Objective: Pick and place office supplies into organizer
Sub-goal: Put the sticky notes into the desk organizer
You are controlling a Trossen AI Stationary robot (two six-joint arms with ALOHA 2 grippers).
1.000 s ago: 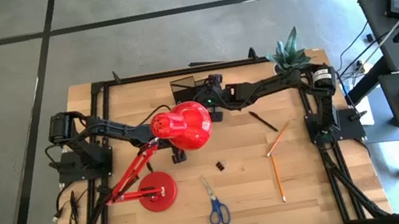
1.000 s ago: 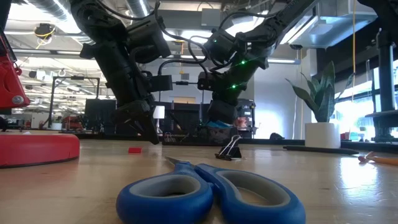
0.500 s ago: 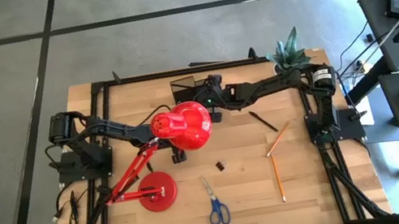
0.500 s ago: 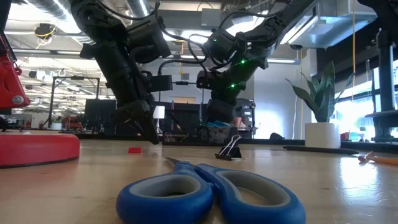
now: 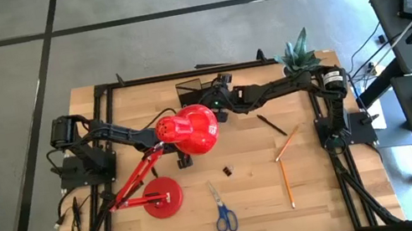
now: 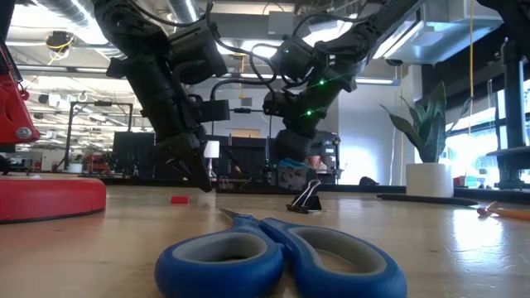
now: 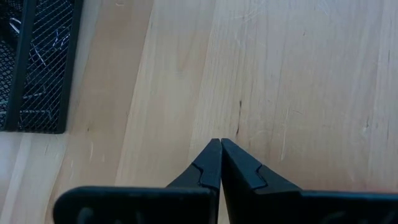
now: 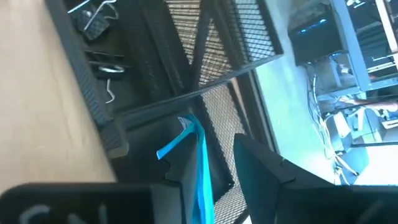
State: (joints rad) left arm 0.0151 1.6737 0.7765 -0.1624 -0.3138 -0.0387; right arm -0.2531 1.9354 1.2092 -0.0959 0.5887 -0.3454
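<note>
One red desk lamp takes up the middle. One mesh organizer sits at the table's far edge, right gripper over it, fingers spread, thin blue piece between them. Left gripper is pressed together. Loose: one pair of scissors, two pencils, one pen.

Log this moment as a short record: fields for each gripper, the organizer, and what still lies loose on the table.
right gripper: over the organizer, jaws apart, a blue item against one finger
left gripper: shut, empty, above bare wood, under the red lamp head in the high view
organizer: black mesh, at the table's far edge
loose supplies: scissors, binder clip, two pencils, black pen
table: light wood
</note>
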